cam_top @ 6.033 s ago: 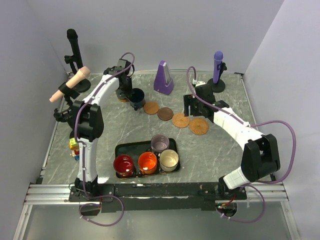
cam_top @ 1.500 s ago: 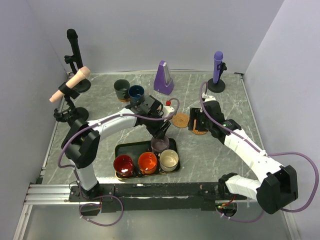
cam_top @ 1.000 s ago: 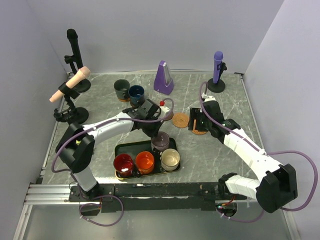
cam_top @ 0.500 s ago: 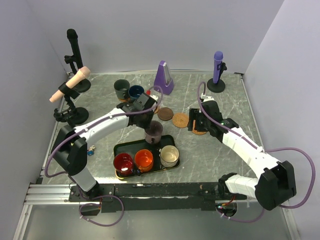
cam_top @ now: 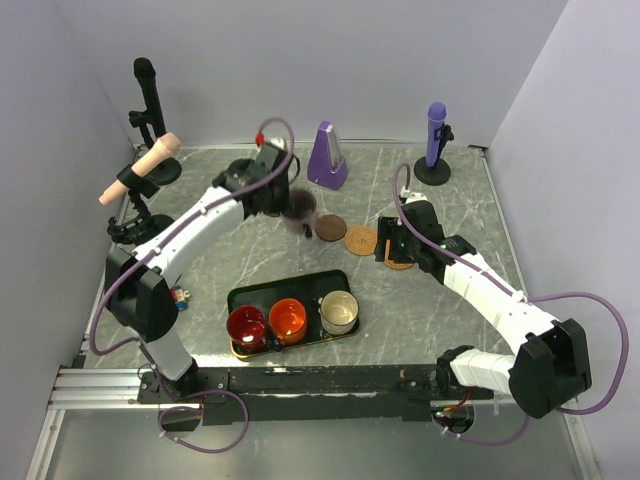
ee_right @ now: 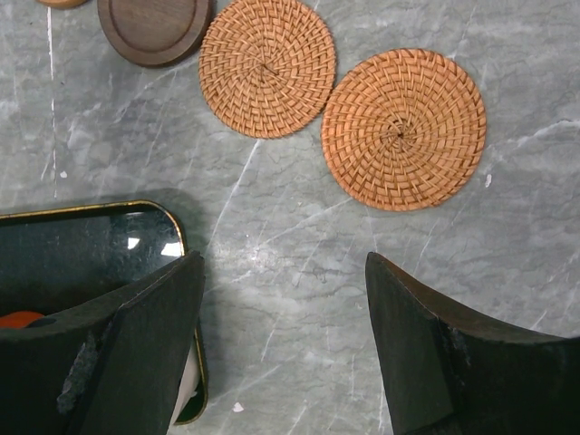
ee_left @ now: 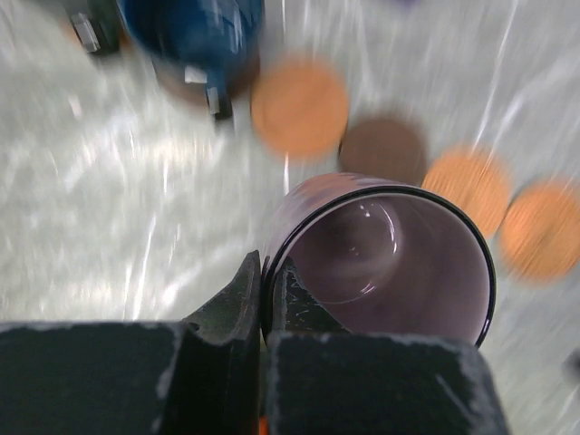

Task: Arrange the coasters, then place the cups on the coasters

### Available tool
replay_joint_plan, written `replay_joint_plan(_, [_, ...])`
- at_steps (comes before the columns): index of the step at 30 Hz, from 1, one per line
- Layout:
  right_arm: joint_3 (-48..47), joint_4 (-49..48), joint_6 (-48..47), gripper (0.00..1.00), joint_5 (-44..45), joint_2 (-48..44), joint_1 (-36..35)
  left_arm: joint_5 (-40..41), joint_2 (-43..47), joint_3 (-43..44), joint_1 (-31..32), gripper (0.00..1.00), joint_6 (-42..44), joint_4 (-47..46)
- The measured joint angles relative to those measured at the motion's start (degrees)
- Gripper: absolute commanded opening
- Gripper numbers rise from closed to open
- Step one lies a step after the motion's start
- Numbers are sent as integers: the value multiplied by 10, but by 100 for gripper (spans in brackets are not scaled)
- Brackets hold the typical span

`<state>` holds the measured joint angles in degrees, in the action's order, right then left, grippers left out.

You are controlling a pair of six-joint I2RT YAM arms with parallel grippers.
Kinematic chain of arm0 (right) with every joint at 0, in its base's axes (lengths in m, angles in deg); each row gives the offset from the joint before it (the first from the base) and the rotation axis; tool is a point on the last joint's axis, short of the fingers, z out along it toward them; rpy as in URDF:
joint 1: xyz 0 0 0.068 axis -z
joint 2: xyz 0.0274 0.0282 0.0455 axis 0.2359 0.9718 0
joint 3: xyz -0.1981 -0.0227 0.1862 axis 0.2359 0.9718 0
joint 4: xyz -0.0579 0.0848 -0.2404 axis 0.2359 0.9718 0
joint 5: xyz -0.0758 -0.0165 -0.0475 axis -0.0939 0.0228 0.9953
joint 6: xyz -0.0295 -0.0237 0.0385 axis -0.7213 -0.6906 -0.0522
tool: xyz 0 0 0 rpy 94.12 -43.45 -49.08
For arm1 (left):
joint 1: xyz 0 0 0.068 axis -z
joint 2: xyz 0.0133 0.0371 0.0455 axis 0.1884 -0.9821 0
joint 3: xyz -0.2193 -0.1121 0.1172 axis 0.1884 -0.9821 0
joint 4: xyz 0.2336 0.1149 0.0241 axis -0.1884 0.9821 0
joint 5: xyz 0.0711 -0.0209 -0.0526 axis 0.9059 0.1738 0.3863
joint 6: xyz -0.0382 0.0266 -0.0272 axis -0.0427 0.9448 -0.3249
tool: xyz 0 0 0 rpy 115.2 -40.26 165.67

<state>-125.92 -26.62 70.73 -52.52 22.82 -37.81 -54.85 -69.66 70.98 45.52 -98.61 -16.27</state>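
One pale lilac mug hangs above the grey marbled tabletop, tilted a little. It is pinched by its rim in the left gripper, whose fingers are pressed together on the cup wall, one inside and one outside. From above, it sits just left of the dark brown wooden coaster, towards the back of the table.

Under it, blurred in the left wrist view, runs a row of round coasters: an orange-brown coaster, the dark brown one, then a first woven orange coaster and a second woven orange coaster. A navy blue mug stands just beside the orange-brown one.

Nearer the arms, a black rectangular tray holds a red mug, an orange mug and a cream mug side by side.

The right gripper hovers between the tray's corner and the two woven coasters, fingers spread wide and holding nothing.

At the back stand a purple metronome and a purple microphone. A black microphone and a peach microphone stand at the left.
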Motion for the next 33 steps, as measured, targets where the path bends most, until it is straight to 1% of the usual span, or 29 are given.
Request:
replay_joint_plan(5, [-1, -3, -4, 78, 0, 1, 0, 34, -63, 112, -24, 1, -35, -15])
replay_joint_plan(7, [-1, -3, -6, 78, 0, 1, 0, 37, -87, 130, -26, 0, -42, -20])
replay_joint_plan(14, [-2, -4, -15, 78, 2, 2, 0, 35, -144, 134, -40, 1, -58, -14])
replay_joint_plan(20, [-6, -4, -26, 78, 2, 3, 0, 23, -164, 134, -50, 1, -51, -30])
replay_joint_plan(33, [-17, -9, -28, 79, 7, 16, 0, -56, -200, 134, -63, 1, 52, -90])
